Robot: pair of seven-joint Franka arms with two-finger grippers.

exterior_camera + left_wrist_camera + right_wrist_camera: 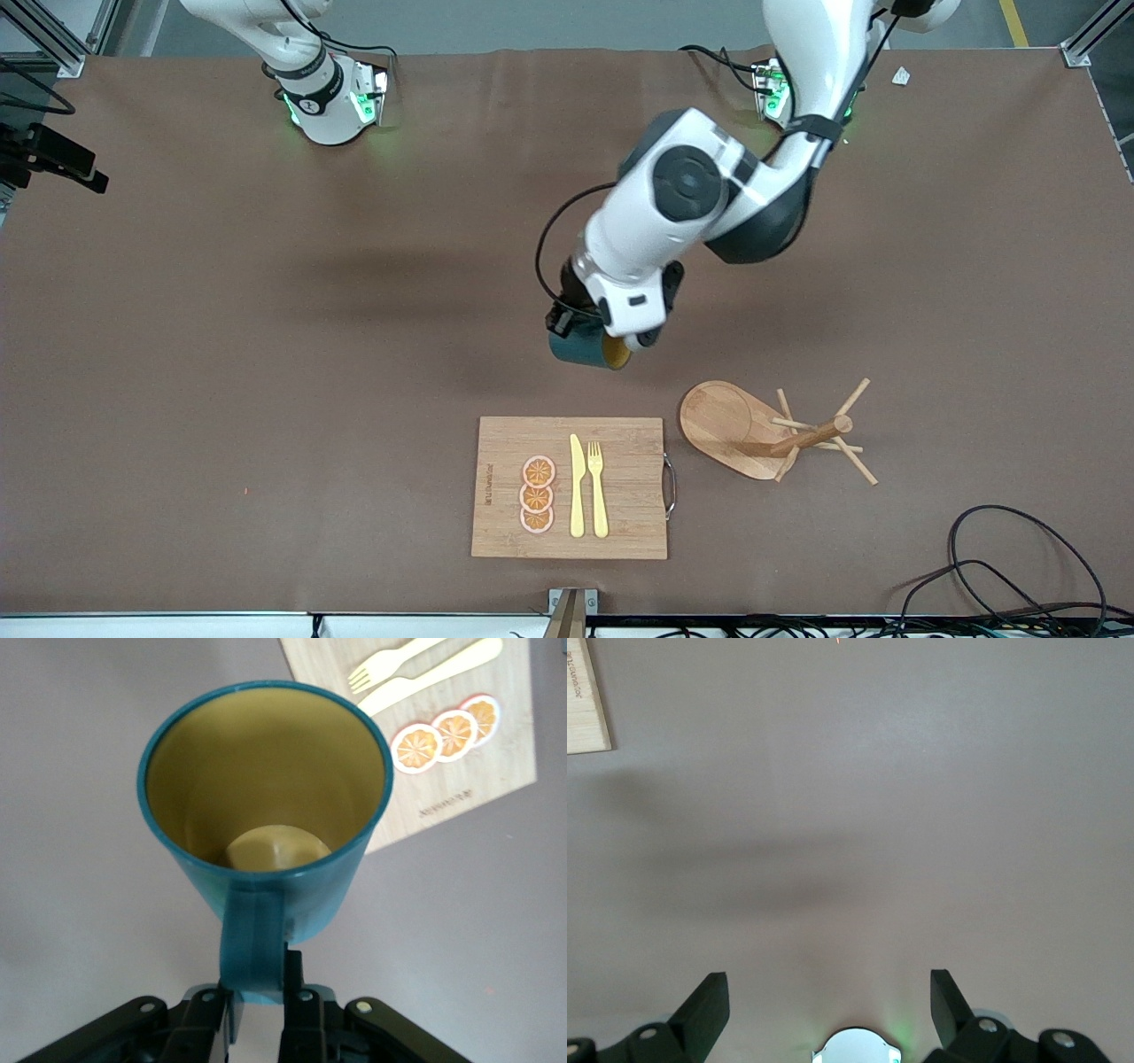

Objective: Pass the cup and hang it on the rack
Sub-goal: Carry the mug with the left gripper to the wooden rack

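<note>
Teal cup (580, 348) hangs in mid-air, clamped by its loop handle in the left pincer (567, 321), over bare brown tabletop (266, 354) between the arms' bases and the bamboo cutting board (620, 532). The left wrist view shows the handle pinched between the two fingers (297, 992) of the left pincer (257, 1001), with the cup (266, 877) tipped so that its mustard-yellow inside faces the camera. The rack (780, 430) stands upright on the tabletop, just beside the cutting board toward the left arm's end (its oval base flat on the table, its thin pegs splayed out from the post). On the board rest three orange slices (537, 494), a yellow knife (577, 486) and a yellow fork (598, 487); the same slices (447, 734) and cutlery appear past the cup's rim in the left wrist view. The right arm waits drawn back at its base; its right pincer (829, 997) is spread wide with nothing between the fingers, above bare tabletop, with a corner of the board (585, 700) at the edge of its view.
</note>
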